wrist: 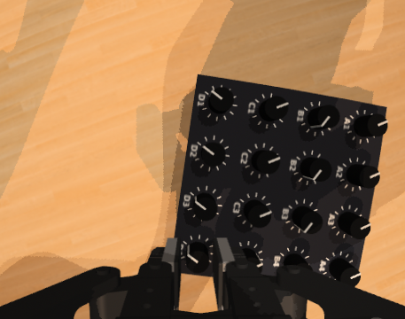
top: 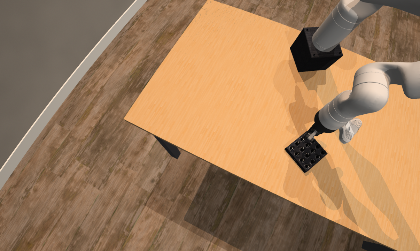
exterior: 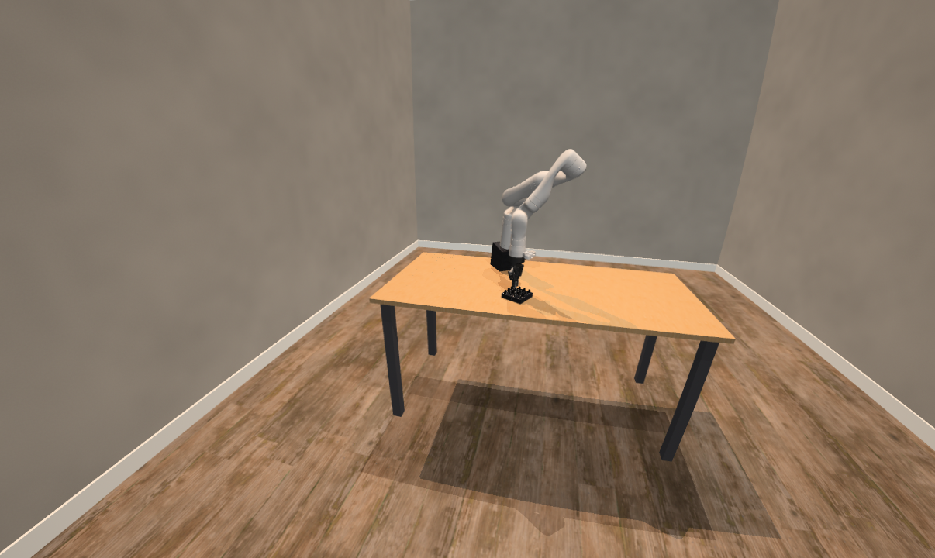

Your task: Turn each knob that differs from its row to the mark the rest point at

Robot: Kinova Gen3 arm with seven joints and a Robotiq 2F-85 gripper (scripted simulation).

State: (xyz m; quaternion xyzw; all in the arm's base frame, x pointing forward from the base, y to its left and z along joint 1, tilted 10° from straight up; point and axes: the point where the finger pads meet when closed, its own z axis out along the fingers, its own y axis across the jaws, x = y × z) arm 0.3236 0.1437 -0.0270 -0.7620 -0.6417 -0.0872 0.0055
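Note:
The black knob box (top: 294,160) (exterior: 516,299) (wrist: 243,89) stands on the table. In the wrist view its printed names lie left of the knobs. My gripper (top: 311,136) (exterior: 514,286) (wrist: 197,255) is open a little, with its fingertips on either side of knob D4 (wrist: 200,256) as seen from the wrist; contact and height are unclear. The lines of D1 (wrist: 222,101), D2 (wrist: 215,156), D3 (wrist: 207,211) and D4 all point up-left. C1 to C3 and row A point right, slightly up; B1 to B3 point down-left. Knob C4 (wrist: 251,256) is partly hidden; B4's line is hidden.
The wooden table (top: 220,77) (exterior: 616,298) carries the black arm base (top: 308,56) (exterior: 500,256). A pale ribbed object (top: 350,131) (exterior: 529,254) shows beside the wrist of the arm. The neighbouring knobs of rows C and D stand close to the fingers.

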